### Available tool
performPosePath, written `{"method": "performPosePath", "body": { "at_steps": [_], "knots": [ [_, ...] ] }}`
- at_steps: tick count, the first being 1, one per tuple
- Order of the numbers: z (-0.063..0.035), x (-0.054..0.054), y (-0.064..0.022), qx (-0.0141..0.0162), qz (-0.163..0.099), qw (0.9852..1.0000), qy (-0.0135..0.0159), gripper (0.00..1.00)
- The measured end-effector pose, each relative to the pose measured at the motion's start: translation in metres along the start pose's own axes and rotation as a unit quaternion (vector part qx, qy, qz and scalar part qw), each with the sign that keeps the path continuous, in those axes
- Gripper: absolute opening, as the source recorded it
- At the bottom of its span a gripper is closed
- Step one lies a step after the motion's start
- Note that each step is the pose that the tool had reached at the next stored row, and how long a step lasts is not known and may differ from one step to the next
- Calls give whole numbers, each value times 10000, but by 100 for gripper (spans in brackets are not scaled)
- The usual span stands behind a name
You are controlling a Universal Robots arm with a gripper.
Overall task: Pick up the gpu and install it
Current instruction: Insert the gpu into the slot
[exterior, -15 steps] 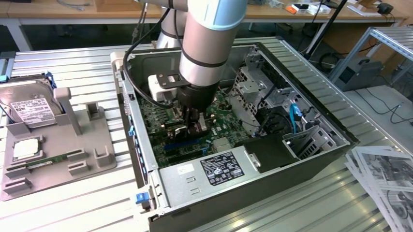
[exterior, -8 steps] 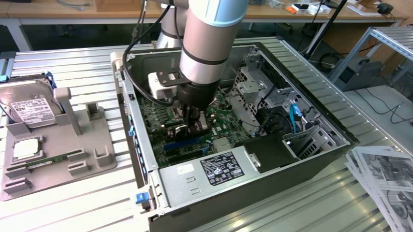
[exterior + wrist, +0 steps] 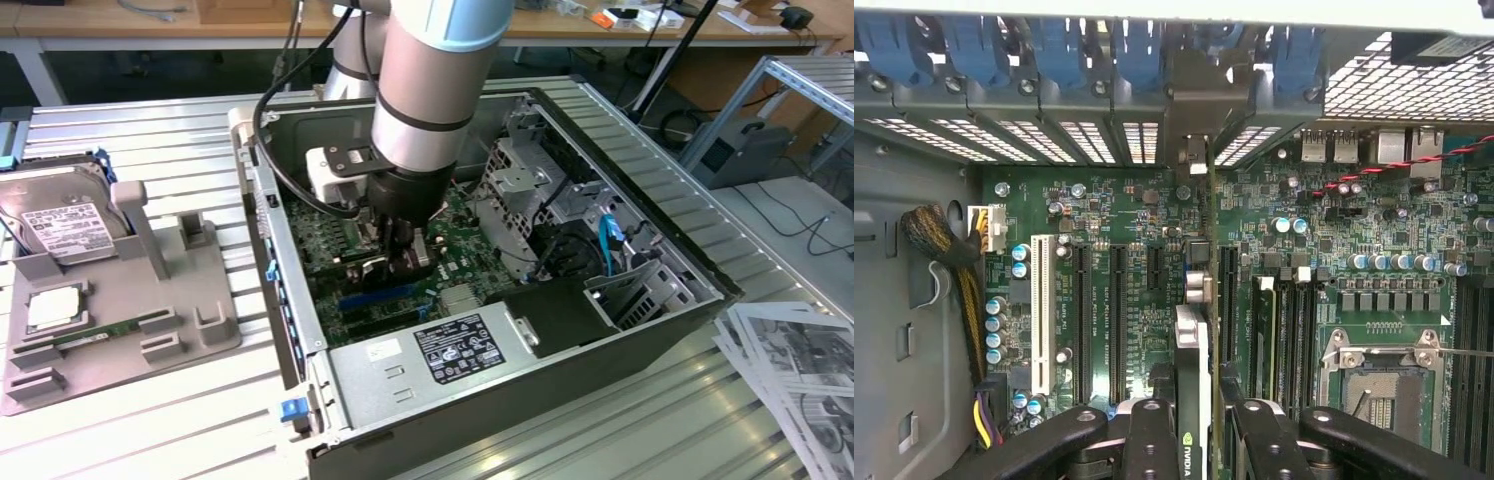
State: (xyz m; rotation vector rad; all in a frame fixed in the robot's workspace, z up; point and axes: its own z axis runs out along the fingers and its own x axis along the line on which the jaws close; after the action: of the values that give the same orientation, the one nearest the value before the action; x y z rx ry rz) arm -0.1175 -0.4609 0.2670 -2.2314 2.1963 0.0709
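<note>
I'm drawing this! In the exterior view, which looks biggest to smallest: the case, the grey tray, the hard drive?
1. case
2. grey tray
3. hard drive
The gaps are plain, no ties.

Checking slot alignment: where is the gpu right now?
In the wrist view the gpu stands edge-on in the hand, over the motherboard, bracket toward the rear slot covers.

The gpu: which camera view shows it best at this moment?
The wrist view. There the gpu stands edge-on, clamped in the gripper, over the motherboard and its slots. In the exterior view the arm and gripper hide most of it; just a dark sliver shows low inside the case.
</note>
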Motion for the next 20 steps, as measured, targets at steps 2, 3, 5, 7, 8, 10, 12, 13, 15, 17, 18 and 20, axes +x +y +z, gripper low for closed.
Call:
{"method": "performPosePath", "body": {
  "at_steps": [2,3,5,7,8,10,12,13,15,17,18,20],
  "knots": [
    [0,0,-1,0,0,10000,0,27],
    [-2,0,-12,-2,1,10000,1,27],
    [-1,1,-55,0,0,10000,0,27],
    [-2,1,-76,0,0,10000,0,27],
    [-2,2,-84,0,0,10000,0,27],
    [-2,1,-88,0,1,10000,0,27],
    [-3,1,-119,0,0,10000,0,27],
    [-3,2,-145,0,0,10000,0,27],
    [-4,3,-176,0,0,10000,0,27],
    [-4,3,-189,0,0,10000,0,27],
    [-5,3,-199,0,0,10000,0,27],
    [-5,3,-199,0,0,10000,0,27]
  ]
}}
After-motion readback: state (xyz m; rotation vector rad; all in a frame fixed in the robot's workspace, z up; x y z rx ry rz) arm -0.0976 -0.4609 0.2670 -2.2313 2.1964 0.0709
